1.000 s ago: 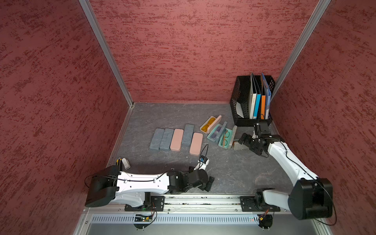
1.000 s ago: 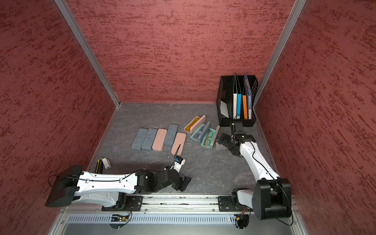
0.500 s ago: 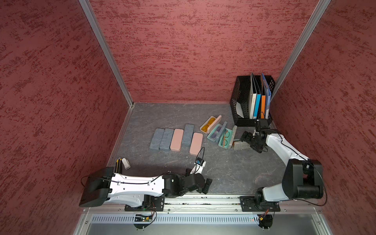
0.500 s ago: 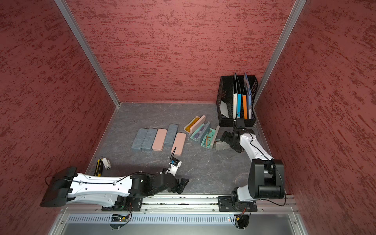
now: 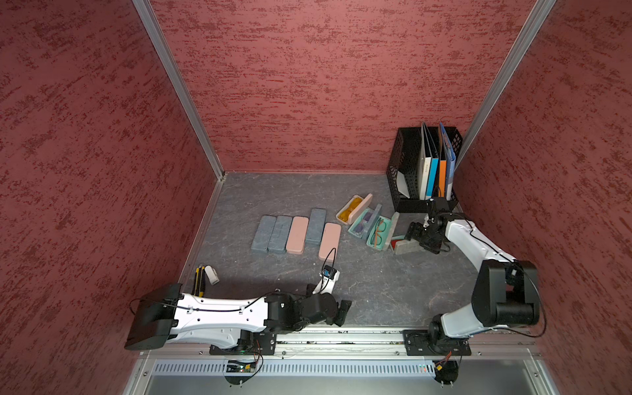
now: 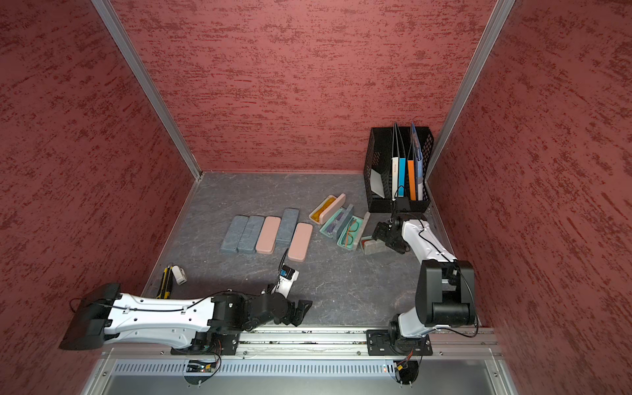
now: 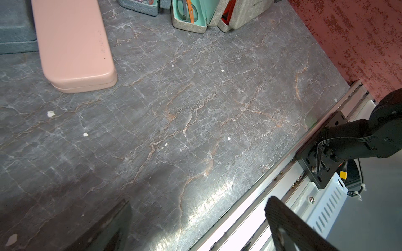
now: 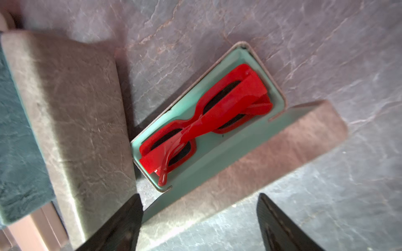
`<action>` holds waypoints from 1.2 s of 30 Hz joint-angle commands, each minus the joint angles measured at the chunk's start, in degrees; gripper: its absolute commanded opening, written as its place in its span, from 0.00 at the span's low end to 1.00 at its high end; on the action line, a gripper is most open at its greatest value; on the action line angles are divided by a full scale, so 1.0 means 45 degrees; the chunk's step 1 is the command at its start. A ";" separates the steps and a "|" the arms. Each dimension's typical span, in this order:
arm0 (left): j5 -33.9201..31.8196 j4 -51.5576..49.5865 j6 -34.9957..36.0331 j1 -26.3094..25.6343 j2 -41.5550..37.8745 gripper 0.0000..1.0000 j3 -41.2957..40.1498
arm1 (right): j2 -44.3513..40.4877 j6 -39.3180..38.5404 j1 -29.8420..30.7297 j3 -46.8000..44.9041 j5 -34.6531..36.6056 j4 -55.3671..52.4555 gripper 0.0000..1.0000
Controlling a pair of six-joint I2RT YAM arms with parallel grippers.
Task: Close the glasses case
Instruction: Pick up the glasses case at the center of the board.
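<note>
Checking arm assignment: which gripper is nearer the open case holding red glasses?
Right. The right gripper is at the case, jaws apart close over it; the left gripper sits far off at the front rail.

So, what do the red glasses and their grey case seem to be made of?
Red glasses: likely glossy plastic, thick frame with bright highlights. Case: hard shell, probably covered in matte, marble-patterned faux leather or paper; mint lining looks matte, material unclear.

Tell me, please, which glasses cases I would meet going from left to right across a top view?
First blue-grey case, second blue-grey case, pink case, third blue-grey case, second pink case, yellow-lined open case, open case with purple glasses, open case with orange glasses, grey case with red glasses.
</note>
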 commanded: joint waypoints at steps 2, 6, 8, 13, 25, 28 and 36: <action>-0.0091 0.0101 -0.0033 -0.0035 -0.0143 0.97 -0.0133 | 0.0148 -0.0782 -0.0074 0.0410 0.0632 -0.0969 0.74; -0.0011 0.0102 -0.0053 -0.0035 -0.0143 0.97 -0.0137 | -0.0010 -0.0956 -0.0074 0.0346 0.0888 -0.1052 0.66; 0.0034 0.0074 -0.0052 -0.0036 -0.0143 0.97 -0.0099 | -0.0122 -0.1164 -0.0069 0.0368 0.1027 -0.1180 0.62; 0.0020 0.0105 0.0045 -0.0017 -0.0124 0.98 -0.0038 | -0.0364 -0.1381 -0.0072 0.0405 0.1332 -0.1493 0.52; 0.0049 0.0005 0.0177 0.0043 -0.0022 0.98 0.0136 | -0.0652 -0.1714 -0.0056 0.0463 0.0948 -0.1993 0.33; 0.0068 0.0028 0.0218 0.0088 0.0006 0.98 0.0092 | -0.0652 -0.1767 -0.0054 0.0463 0.0896 -0.2048 0.27; 0.0184 0.0233 0.0242 0.0172 -0.0035 0.98 -0.0045 | -0.1058 -0.1807 -0.0003 0.0534 0.0777 -0.2208 0.20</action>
